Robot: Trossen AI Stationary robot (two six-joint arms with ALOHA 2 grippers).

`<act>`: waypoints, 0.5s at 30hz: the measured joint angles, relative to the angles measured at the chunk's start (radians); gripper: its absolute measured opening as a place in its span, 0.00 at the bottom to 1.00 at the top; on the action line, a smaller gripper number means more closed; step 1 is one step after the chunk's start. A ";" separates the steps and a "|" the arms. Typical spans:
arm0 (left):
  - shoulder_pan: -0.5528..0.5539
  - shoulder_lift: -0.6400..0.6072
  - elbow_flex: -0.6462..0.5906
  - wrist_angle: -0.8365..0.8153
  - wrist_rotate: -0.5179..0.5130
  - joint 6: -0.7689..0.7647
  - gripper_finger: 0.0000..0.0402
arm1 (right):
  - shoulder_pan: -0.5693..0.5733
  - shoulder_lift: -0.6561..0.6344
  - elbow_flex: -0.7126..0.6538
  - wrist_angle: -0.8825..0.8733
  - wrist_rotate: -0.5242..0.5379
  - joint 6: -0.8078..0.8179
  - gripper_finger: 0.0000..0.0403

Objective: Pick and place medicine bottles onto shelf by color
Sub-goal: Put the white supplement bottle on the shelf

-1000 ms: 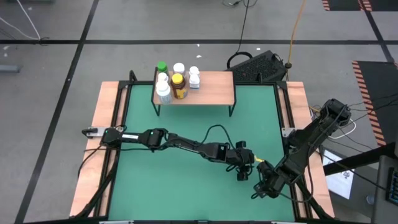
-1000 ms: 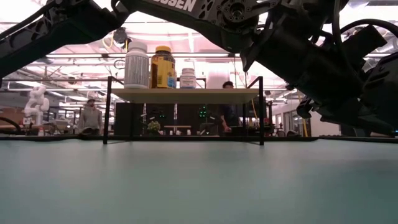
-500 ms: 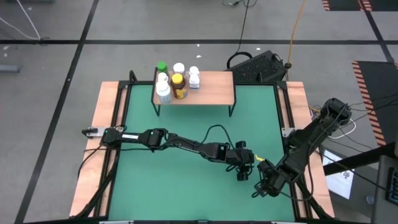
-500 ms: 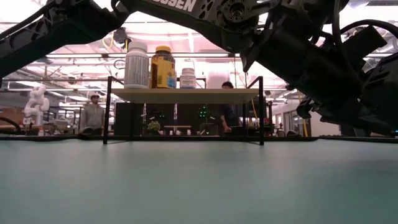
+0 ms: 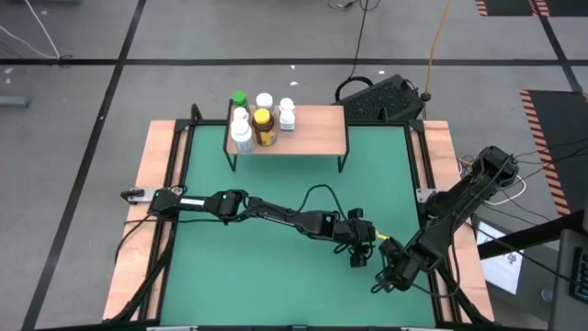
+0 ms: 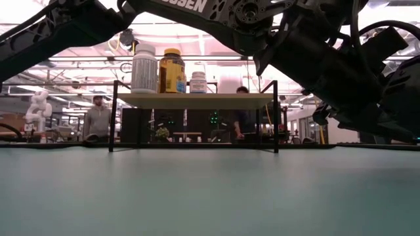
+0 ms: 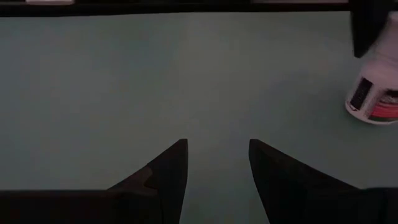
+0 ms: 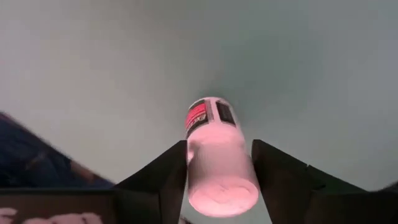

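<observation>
The light-wood shelf (image 5: 308, 129) (image 6: 197, 99) stands on black legs at the table's far edge. On its left part stand several medicine bottles: a green-capped one (image 5: 239, 97), white ones (image 5: 264, 99) (image 6: 144, 69) and an amber one (image 5: 264, 127) (image 6: 172, 71). Another white bottle with a red and black label (image 8: 217, 155) (image 7: 373, 93) sits between the fingers of my right gripper (image 5: 384, 278) (image 8: 217, 144) near the table's near right corner. My left gripper (image 5: 358, 255) (image 7: 217, 155) is open just to its left, over bare mat. My right gripper pinches the white bottle between its two fingers (image 8: 171, 171), one on each side of its plain white end (image 8: 221, 177). The labelled end (image 8: 208, 115) points away from the gripper, toward the mat. Whether that end rests on the mat I cannot tell.
The green mat (image 5: 285, 184) between the shelf and the grippers lies bare. Light-wood strips (image 5: 156, 184) run along the table's left and right sides. A black box (image 5: 381, 99) sits beyond the far right corner. People (image 6: 98, 121) stand in the room behind.
</observation>
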 joint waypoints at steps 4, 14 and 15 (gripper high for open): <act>0.000 0.000 0.000 0.000 0.000 -0.001 0.44 | 0.000 0.000 0.000 0.001 0.000 -0.005 0.38; 0.000 0.000 0.000 0.000 0.000 0.001 0.44 | 0.000 -0.001 0.001 -0.003 -0.026 -0.034 0.35; 0.000 0.000 0.000 -0.001 0.000 0.005 0.44 | 0.000 -0.001 0.002 -0.003 -0.026 -0.038 0.35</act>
